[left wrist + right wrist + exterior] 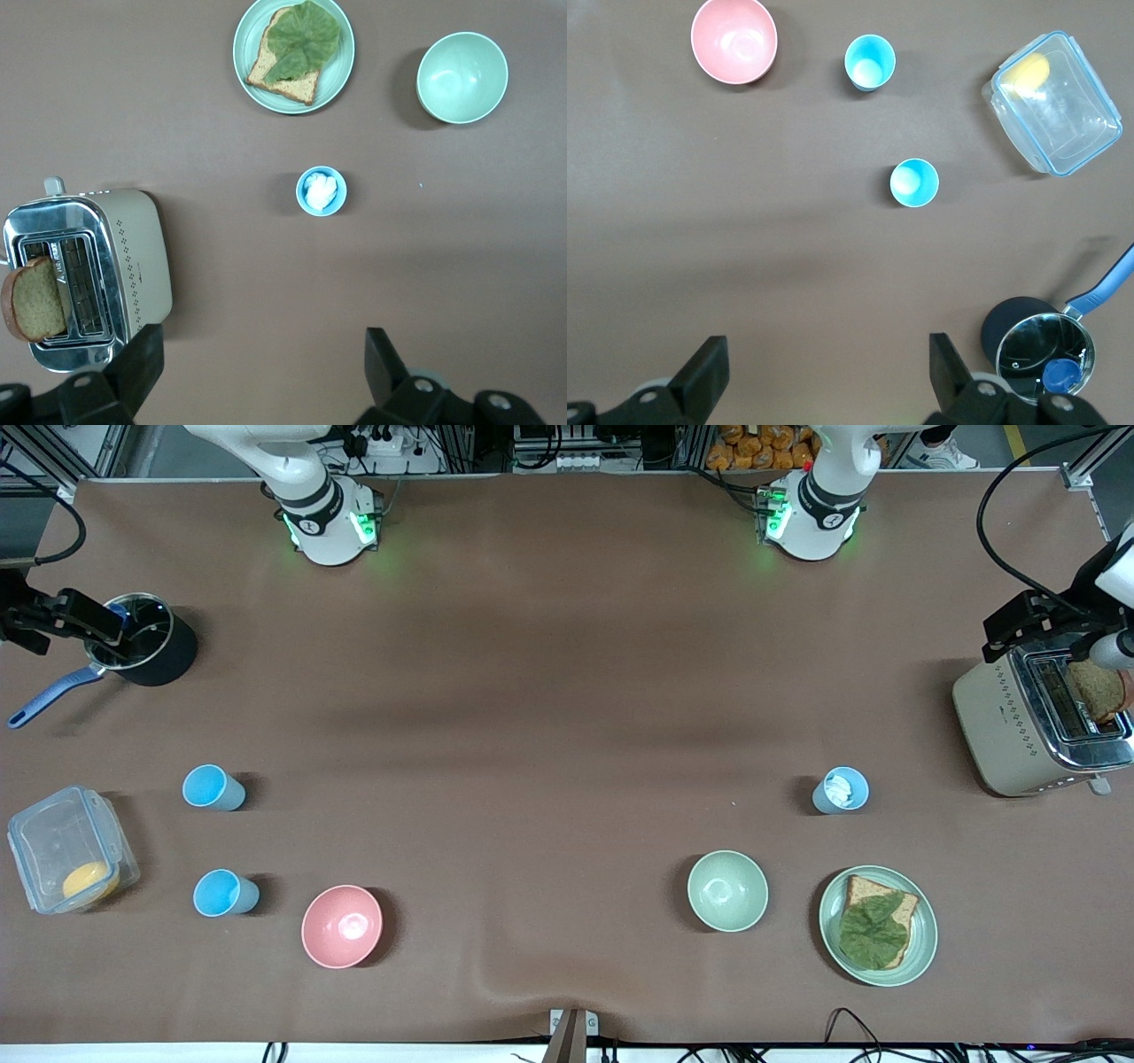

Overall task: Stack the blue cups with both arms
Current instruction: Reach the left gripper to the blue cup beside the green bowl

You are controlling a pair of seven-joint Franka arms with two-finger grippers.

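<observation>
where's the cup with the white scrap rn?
Front view: the scrap cup stands toward the left arm's end, between the toaster and green bowl, farther than the plate.

Brown table [567, 691] under me; two sky-blue cups [213, 788] [225, 893], a paler blue cup [841, 790] with white inside, pink bowl [342, 926], pale green bowl [727, 890], black pot [146, 640].
</observation>
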